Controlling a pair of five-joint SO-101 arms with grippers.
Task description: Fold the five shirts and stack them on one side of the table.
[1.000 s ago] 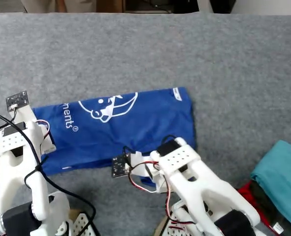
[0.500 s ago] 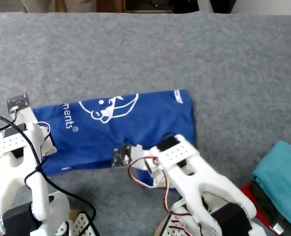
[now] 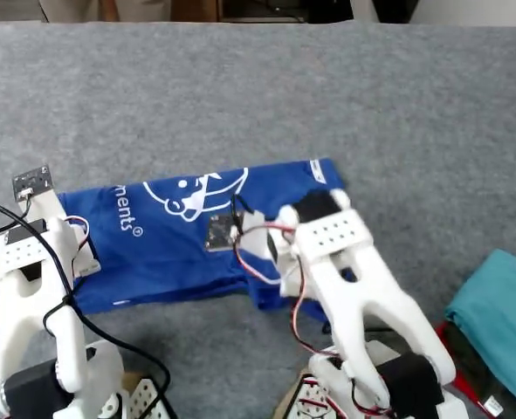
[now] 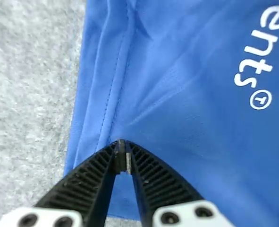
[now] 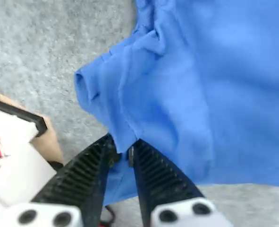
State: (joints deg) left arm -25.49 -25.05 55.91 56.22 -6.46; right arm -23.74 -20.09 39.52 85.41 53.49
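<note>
The blue shirt (image 3: 153, 240) lies as a long band on the near part of the grey table (image 3: 371, 105), between the arms. The right gripper (image 5: 122, 153) pinches its bunched near hem, lifted over the cloth; the left gripper (image 4: 122, 158) is closed on the opposite end's edge. The fold probably goes best with both ends carried across evenly, hem taut.

1. White printed lettering (image 4: 253, 71) runs across the blue shirt (image 4: 177, 123), ahead of the left tool (image 4: 122, 161) and off to one side of it. A small circled mark closes the word.
2. A white drawn emblem (image 3: 196, 190) stands on the shirt next to the lettering, between the two tools.
3. A small white label (image 3: 314, 169) sits at the shirt's far corner, beyond the right tool (image 5: 122, 155). Its print is too small to read.
</note>
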